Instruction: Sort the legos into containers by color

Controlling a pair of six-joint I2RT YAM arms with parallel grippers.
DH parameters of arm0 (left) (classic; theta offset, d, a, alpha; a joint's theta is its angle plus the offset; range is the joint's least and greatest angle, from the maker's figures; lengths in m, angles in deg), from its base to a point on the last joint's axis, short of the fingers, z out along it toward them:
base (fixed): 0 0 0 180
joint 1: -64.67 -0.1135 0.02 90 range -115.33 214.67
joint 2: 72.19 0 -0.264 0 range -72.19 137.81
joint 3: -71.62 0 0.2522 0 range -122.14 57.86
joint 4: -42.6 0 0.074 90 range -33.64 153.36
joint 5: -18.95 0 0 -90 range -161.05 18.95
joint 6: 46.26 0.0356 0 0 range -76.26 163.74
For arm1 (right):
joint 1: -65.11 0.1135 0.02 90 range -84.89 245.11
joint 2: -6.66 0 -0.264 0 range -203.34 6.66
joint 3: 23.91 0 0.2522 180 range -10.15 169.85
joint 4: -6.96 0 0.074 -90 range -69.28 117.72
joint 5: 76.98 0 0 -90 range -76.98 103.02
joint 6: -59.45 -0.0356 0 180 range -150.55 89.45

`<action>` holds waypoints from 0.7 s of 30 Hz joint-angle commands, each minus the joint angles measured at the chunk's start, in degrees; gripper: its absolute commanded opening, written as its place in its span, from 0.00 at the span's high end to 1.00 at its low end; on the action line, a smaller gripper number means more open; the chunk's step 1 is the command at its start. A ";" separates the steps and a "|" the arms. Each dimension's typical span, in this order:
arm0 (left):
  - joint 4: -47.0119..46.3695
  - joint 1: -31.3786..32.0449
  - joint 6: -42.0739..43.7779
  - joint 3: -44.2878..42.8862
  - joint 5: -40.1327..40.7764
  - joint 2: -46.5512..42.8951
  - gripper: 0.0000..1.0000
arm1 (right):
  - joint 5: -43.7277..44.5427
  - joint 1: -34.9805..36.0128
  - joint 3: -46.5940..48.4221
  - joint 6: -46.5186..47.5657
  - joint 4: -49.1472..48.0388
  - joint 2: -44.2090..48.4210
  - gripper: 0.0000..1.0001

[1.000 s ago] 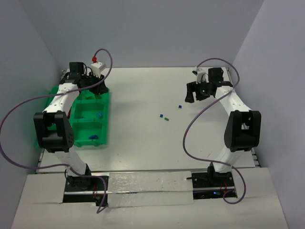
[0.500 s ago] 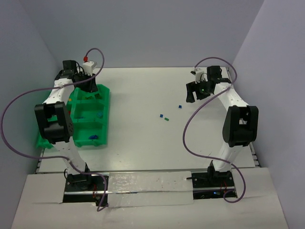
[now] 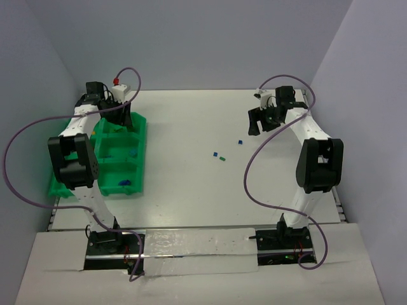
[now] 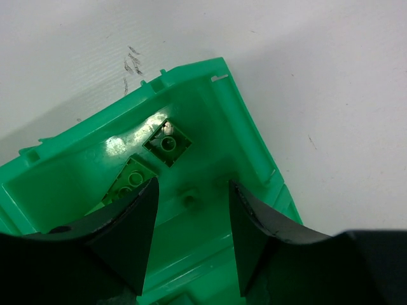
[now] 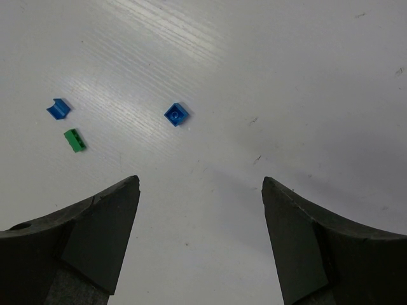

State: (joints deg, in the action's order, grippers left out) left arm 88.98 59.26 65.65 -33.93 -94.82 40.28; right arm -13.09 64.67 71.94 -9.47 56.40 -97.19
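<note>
Left pincer (image 4: pixel 192 187), open and empty, hangs over the tray (image 4: pixel 245 127) at its corner bin, two green bricks (image 4: pixel 167 143) inside. Right pincer (image 5: pixel 200 183) gapes empty above the worktop (image 5: pixel 299 70), three loose bricks (image 5: pixel 175 114) ahead.

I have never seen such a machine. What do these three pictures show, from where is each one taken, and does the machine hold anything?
These are two robot arms fixed at the near edge of a white table. The wide picture looks down from above and behind them: the left arm and the right arm. The other two pictures come from small cameras on the wrists, so the dark shapes at the bottom are each arm's own fingers. The left gripper hangs open over a compartment of a green tray with two green bricks inside. The right gripper is open over two blue pieces and one green piece loose on the table. Nothing is held.
</note>
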 commanded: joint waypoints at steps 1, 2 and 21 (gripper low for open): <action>0.60 -0.30 1.45 -3.20 -1.84 -1.45 0.42 | 0.18 0.18 1.60 0.03 0.01 0.57 0.16; 0.61 -0.22 1.55 -3.47 -2.80 -1.70 0.42 | 0.18 0.27 1.34 -0.07 -0.08 0.83 0.16; 1.72 35.22 27.81 -10.99 -34.83 9.29 0.47 | 0.36 -3.00 -5.58 -4.00 -1.50 8.75 0.15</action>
State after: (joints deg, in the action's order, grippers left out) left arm 90.01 91.39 84.63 -41.94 -121.18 46.09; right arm -13.02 63.92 65.47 -12.19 55.98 -92.25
